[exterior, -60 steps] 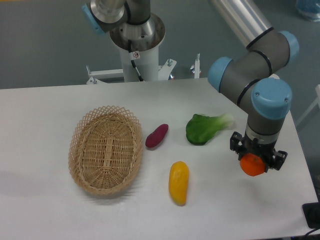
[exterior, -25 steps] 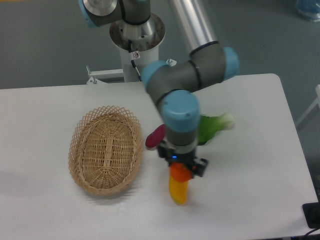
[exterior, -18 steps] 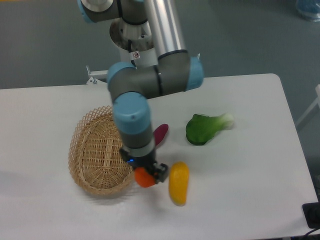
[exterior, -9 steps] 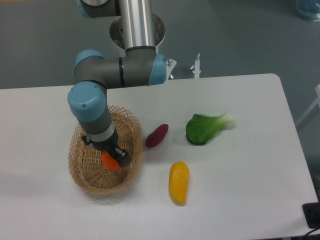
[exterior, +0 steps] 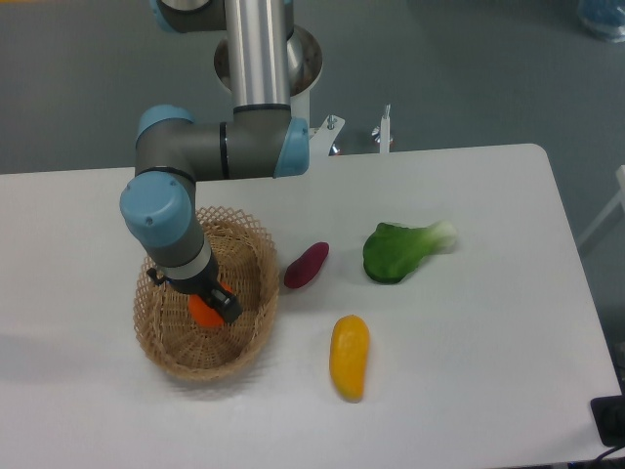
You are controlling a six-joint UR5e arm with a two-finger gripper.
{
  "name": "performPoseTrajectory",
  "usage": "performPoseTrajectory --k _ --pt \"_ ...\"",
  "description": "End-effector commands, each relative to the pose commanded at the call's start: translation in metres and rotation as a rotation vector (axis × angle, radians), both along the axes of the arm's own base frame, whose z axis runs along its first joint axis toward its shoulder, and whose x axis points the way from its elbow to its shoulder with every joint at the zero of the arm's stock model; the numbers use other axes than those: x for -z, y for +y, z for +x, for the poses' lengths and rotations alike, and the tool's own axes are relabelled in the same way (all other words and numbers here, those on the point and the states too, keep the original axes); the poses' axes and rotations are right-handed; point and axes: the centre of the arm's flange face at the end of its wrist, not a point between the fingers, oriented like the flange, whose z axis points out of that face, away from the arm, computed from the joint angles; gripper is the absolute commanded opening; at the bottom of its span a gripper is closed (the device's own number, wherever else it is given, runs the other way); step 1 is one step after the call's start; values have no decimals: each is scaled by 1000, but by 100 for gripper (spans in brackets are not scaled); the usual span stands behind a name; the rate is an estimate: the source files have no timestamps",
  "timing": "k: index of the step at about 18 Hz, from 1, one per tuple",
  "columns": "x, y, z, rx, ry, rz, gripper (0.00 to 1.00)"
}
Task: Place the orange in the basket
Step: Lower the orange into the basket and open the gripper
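Observation:
The orange (exterior: 203, 312) is a small bright-orange fruit held low inside the basket (exterior: 252, 337), an oval tan wicker basket at the left of the white table. My gripper (exterior: 207, 303) reaches down into the basket and is shut on the orange. The arm hides part of the basket's far rim and the top of the orange. I cannot tell whether the orange touches the basket's floor.
A purple oblong vegetable (exterior: 306, 265) lies just right of the basket. A yellow-orange oblong fruit (exterior: 350, 357) lies at the front middle. A green leafy vegetable (exterior: 401, 250) lies to the right. The robot's base (exterior: 266, 59) stands behind the table.
My gripper carried the orange from the table's right side leftward over the yellow fruit and into the basket. In the last half second it shifted slightly left and lower inside it.

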Motion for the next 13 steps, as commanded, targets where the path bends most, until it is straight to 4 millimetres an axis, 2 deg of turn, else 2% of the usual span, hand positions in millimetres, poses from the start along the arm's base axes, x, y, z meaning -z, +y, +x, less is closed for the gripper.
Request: performPoseTrajectory --k 5,9,11,13 --pt "0 0 1 2 -1 2 95" --pt "-18 4 -3 2 18 44 99" --pt "-35 9 -10 0 43 94 99" --pt "-41 7 -20 -12 51 107 99"
